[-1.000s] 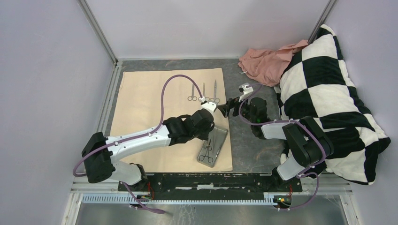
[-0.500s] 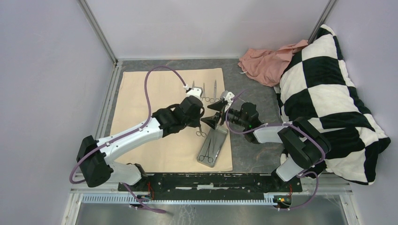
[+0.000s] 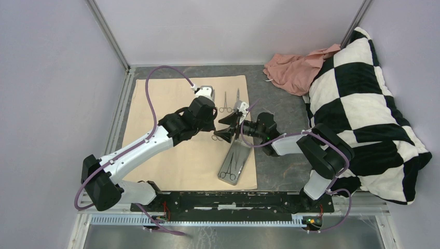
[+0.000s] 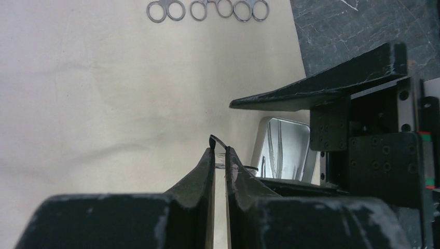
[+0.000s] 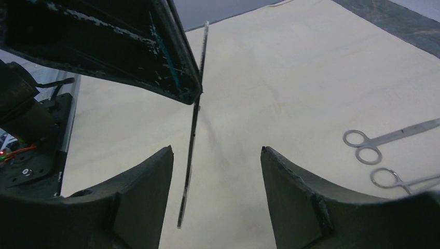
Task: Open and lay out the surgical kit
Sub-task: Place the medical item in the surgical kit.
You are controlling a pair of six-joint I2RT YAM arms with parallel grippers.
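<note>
Over beige cloth (image 3: 166,104), the left gripper (image 4: 219,149) pinches a slim instrument (image 5: 194,129) between the right gripper's (image 5: 217,150) parted jaws — releasing early would drop it.

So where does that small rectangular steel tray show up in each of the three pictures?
Top external: the small rectangular steel tray lies on the beige cloth, near its right edge, towards the arm bases.
Left wrist: right of centre, partly hidden behind black robot parts.
Right wrist: not in it.
Shared landmark: the silver scissor-handled instruments laid out in a row on the cloth show in all three views.
</note>
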